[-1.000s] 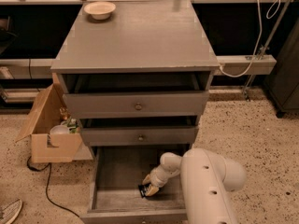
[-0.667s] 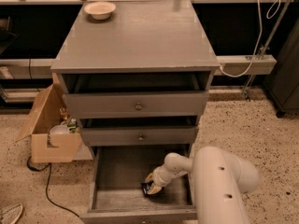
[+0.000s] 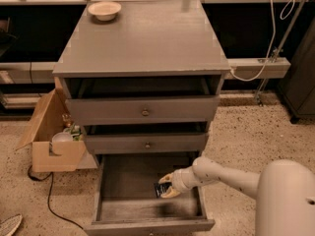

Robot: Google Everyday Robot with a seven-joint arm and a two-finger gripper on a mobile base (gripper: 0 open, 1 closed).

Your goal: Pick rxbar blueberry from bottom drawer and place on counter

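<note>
Camera view. Editor: What differs from a second ago?

Photographer: The arm's (image 3: 231,177) bulky white housing has swung out to the lower right corner of the frame, so more of the slim forearm shows. The gripper (image 3: 166,187) has risen. It stays over the bottom drawer (image 3: 123,181), right of centre, and the bar sits a touch higher in the frame with it.

Editor: Give me the count.

Photographer: Three grey drawers are all pulled out, the bottom one farthest. Three knobs show, one on each drawer (image 3: 147,145). One cream bowl (image 3: 104,10) stands at the counter's (image 3: 142,43) far left corner, in the upper left of the frame. One open cardboard box (image 3: 49,144) sits on the floor left of the cabinet. There is one arm, one gripper and one rxbar blueberry (image 3: 160,189).

Editor: And the bar against the claw?

Photographer: The dark wrapper lies between the two pale fingertips (image 3: 165,178), one above it in the frame and one below, both touching its edges. The claw is clamped around it. The bar is tilted, over the drawer's worn floor, and well below the counter.
</note>
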